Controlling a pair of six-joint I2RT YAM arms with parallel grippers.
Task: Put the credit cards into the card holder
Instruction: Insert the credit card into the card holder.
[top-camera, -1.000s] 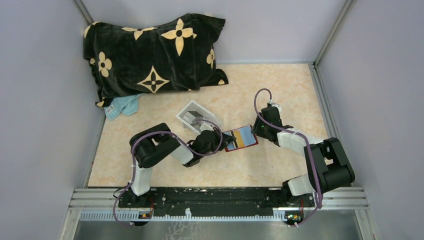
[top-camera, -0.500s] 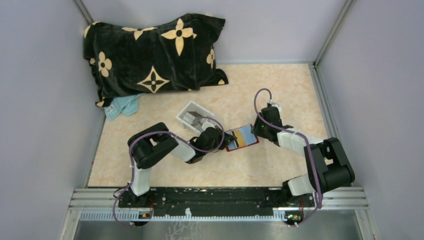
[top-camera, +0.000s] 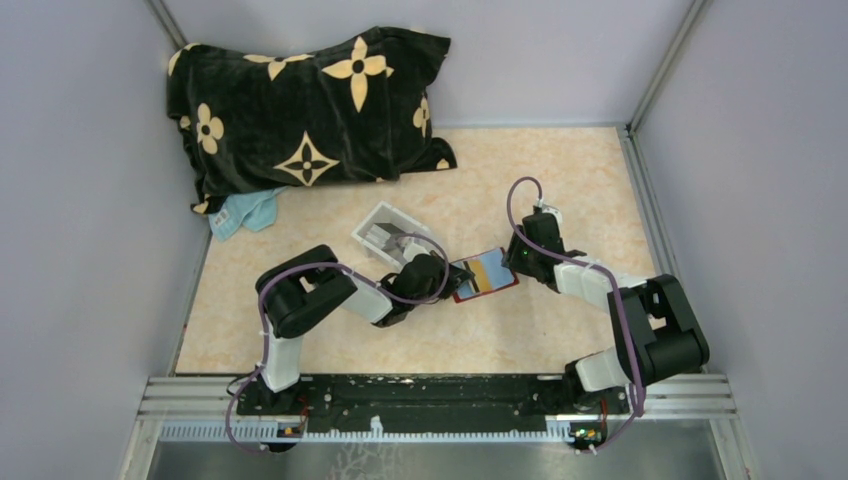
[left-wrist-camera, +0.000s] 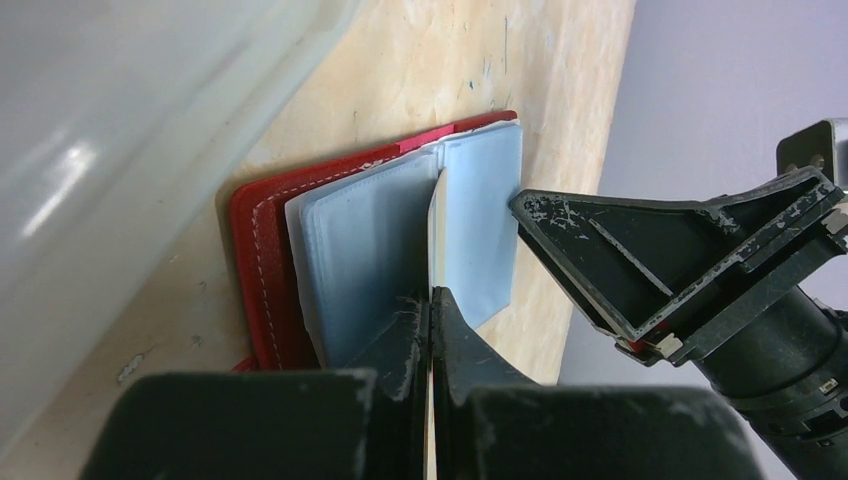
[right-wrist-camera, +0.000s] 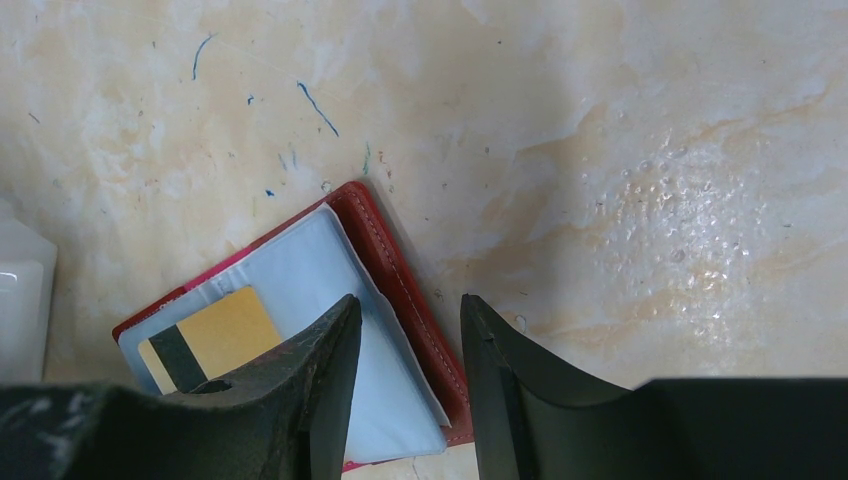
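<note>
card holder (right-wrist-camera: 400, 285) open under right jaws | tan striped card (right-wrist-camera: 212, 335) against its pale sleeves, just ahead of left jaws | left gripper (left-wrist-camera: 432, 300) clamped on tan striped card | right gripper (right-wrist-camera: 408, 305) half-open, straddling holder's red edge

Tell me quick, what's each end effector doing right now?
Left end effector: closed on a credit card.
Right end effector: open over the card holder.

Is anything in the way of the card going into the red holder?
No, nothing I can see. The left hand pinches the card, its edge right at the card holder. The right hand is at the holder's edge, off to one side.
</note>
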